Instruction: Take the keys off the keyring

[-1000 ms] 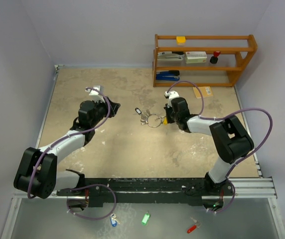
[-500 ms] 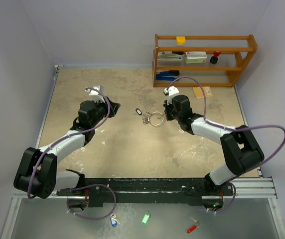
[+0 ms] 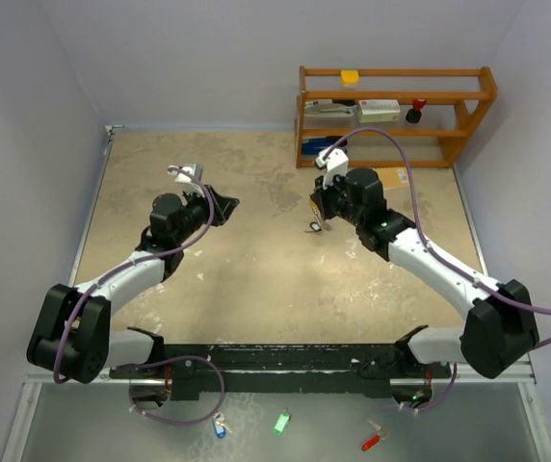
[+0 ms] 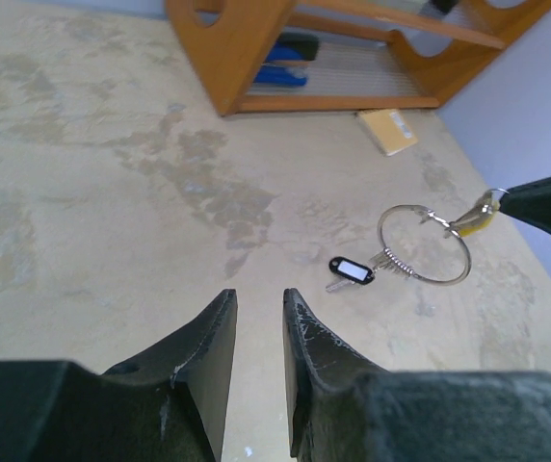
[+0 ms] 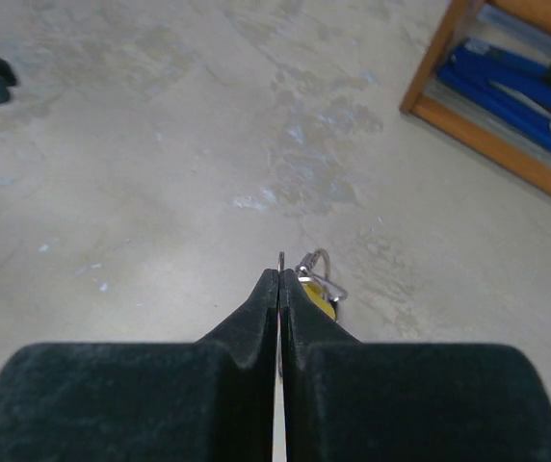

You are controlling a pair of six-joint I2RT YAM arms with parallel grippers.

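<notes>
We look down on a table (image 3: 256, 279) with a mottled beige top, blotched darker in places and scuffed with pale flecks. Plain grey-lilac walls (image 3: 208, 58) close it in on three sides. At 1 o'clock an orange wooden shelf (image 3: 391, 72) stands against the back wall, with a yellow block (image 3: 351, 76) on its top board and a blue stapler (image 3: 326, 146) on the lowest. A tan card (image 3: 393, 177) lies flat just in front of it. Along 6 o'clock a black rail (image 3: 285, 358) carries both arm bases. Below it, off the table, lie a blue tag (image 3: 220, 426), a green tag (image 3: 281, 422) and a red tag (image 3: 372, 442).

The right gripper (image 5: 280, 279) sits at about 1 o'clock from the table's centre. Its jaws are pressed together on the yellow-headed key (image 4: 478, 214), with a thin sliver of metal showing between the tips. The keyring (image 4: 412, 206) hangs from that key under the gripper. The silver keys (image 4: 387, 258) and the black-headed key (image 4: 351, 270) are threaded on its lower side. We cannot tell whether the black head touches the table.

The left gripper (image 4: 259, 327) is at 10 o'clock, well apart from the bunch and pointed towards it. Its jaws stand a narrow gap apart with nothing between them.
</notes>
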